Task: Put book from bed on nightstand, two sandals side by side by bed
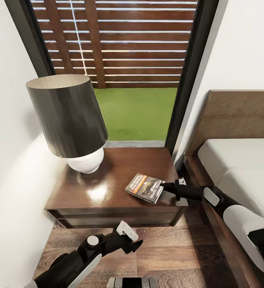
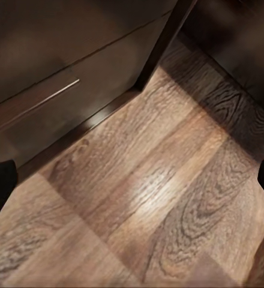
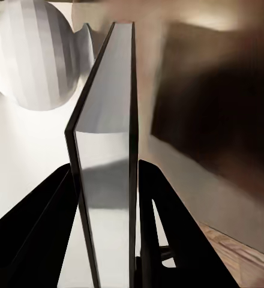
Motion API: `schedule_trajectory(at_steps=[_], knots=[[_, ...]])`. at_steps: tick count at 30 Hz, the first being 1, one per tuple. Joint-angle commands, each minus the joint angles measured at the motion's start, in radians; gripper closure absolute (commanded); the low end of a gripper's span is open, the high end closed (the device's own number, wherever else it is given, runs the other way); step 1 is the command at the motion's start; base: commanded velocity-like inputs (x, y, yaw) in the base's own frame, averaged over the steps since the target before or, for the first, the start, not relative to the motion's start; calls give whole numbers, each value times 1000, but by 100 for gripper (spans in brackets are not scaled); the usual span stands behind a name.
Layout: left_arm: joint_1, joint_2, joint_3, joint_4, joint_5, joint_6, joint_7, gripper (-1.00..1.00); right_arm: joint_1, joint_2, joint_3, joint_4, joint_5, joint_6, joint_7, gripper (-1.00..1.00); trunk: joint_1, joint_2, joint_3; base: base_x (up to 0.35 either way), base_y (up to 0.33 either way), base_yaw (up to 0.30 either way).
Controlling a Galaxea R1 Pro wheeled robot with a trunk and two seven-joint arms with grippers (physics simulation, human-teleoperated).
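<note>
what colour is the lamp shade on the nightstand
Black to dark grey outside, with a pale lining at its rim; the lamp shade shows best in the head view.

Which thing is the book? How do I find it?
Find the dark wooden nightstand under the window, left of the bed. A black-shaded lamp stands on it. The book is the small flat thing near its front right corner, pinched in the right gripper's jaws.

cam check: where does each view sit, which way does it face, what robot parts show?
Head: high on the robot, looking down at the dark brown glossy nightstand and black-shaded lamp; both arms show.
Left wrist: low by the left gripper, facing wood-plank floor; dark fingertips at the edges.
Right wrist: along the right gripper, fingers clamping the thin dark-covered book.
Shared: the book in head and right wrist views.
</note>
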Motion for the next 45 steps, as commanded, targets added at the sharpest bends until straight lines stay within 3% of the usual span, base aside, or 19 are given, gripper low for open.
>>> schedule_trajectory(at_steps=[1,4,20,27,41,42,45], knots=[[0,0,0,0,0,0,0,-100,0,0,-1,0,-3,2,0,100,0,0,-4,0,0,0],[0,0,0,0,0,0,0,-100,0,0,-1,0,-3,2,0,100,2,-1,-16,0,0,0],[1,1,-1,0,-1,-3,-1,-100,0,0,-2,0,-2,1,0,100,2,-1,-16,60,0,0],[2,0,-36,0,0,-2,0,-100,0,0,-2,0,-2,1,0,100,3,-2,-27,3,0,0],[2,0,-38,-2,0,-2,0,-100,0,0,-2,0,-2,0,-2,100,4,-2,-39,0,0,0],[2,1,-38,-2,0,-2,0,-100,0,0,-2,0,-2,0,-2,-100,4,-2,-39,0,0,0],[2,1,-38,-2,0,-3,0,-100,0,0,-2,-1,-2,0,-2,-100,4,-2,-39,0,0,0]])
